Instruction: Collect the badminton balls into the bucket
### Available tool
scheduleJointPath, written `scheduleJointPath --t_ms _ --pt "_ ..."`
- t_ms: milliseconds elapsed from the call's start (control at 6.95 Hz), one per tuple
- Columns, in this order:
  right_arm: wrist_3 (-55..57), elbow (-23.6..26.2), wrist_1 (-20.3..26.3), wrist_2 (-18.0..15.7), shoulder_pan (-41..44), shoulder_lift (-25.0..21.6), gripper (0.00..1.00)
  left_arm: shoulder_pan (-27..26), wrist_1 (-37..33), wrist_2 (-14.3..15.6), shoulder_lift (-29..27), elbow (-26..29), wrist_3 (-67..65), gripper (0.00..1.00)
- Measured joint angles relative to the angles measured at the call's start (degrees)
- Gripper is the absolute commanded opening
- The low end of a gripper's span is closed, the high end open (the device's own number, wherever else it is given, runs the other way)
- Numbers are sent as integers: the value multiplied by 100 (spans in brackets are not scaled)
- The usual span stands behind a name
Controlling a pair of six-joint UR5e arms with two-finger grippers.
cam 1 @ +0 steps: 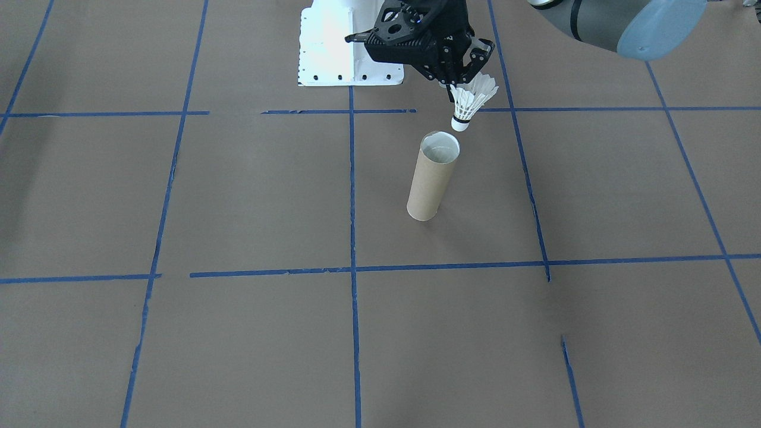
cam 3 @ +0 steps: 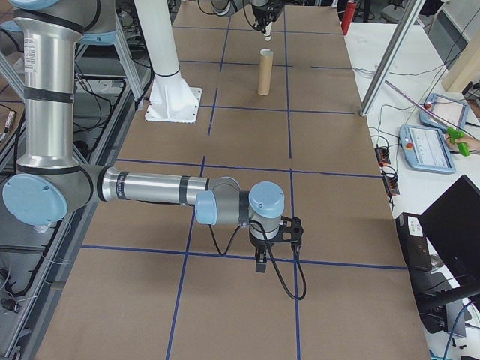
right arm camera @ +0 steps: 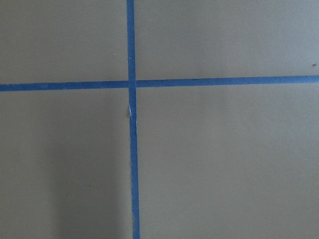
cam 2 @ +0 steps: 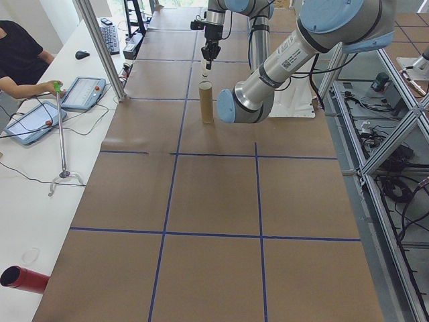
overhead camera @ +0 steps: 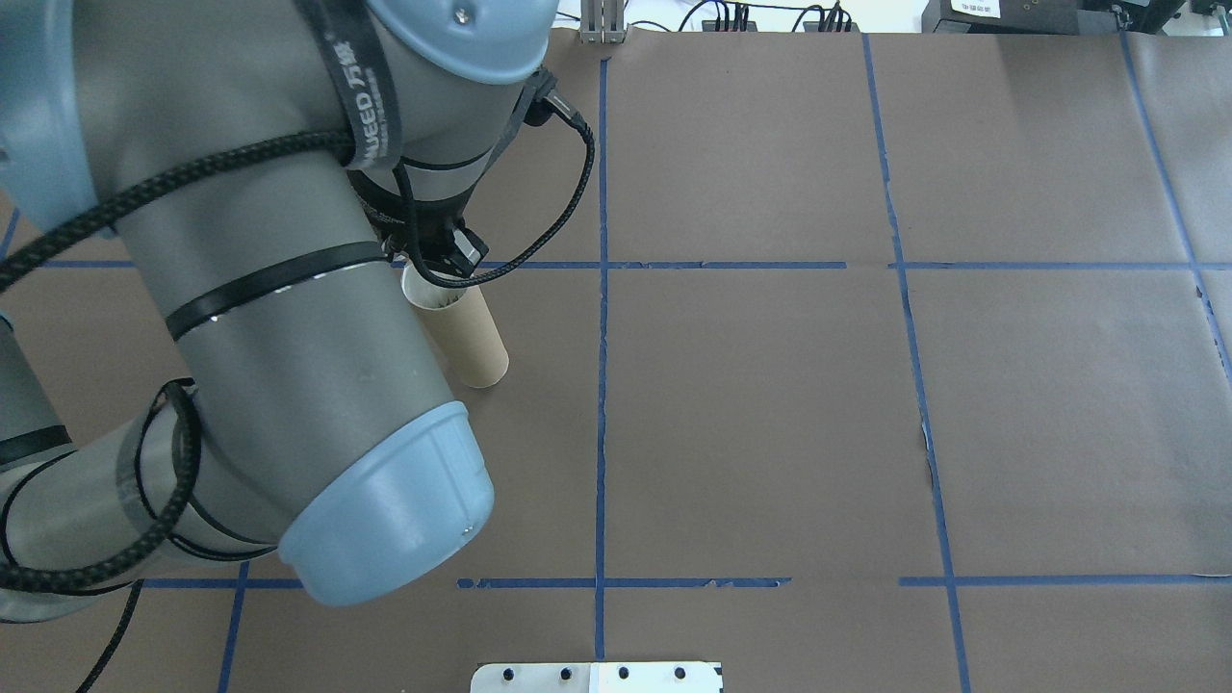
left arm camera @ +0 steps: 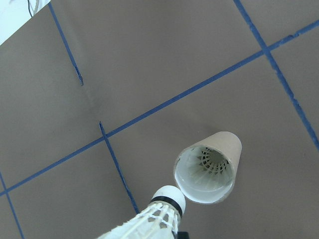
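The left gripper [cam 1: 461, 74] is closed on the feather skirt of a white feather shuttlecock [cam 1: 469, 102], cork tip down. The tall brown cardboard tube [cam 1: 433, 176] stands below, its mouth slightly offset from the tip. Releasing here risks the cork striking the rim and toppling the tube.

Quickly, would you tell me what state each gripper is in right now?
Left gripper: shut on the shuttlecock, held cork-down just above the cardboard tube.
Right gripper: seen only in the right side view; empty.
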Motion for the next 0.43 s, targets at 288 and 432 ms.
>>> scheduleJointPath --t_ms 288,432 --pt "4 0 0 0 0 0 100 161 -7 250 -35 215 257 0" --pt "5 0 0 0 0 0 100 176 -30 274 -41 245 352 0"
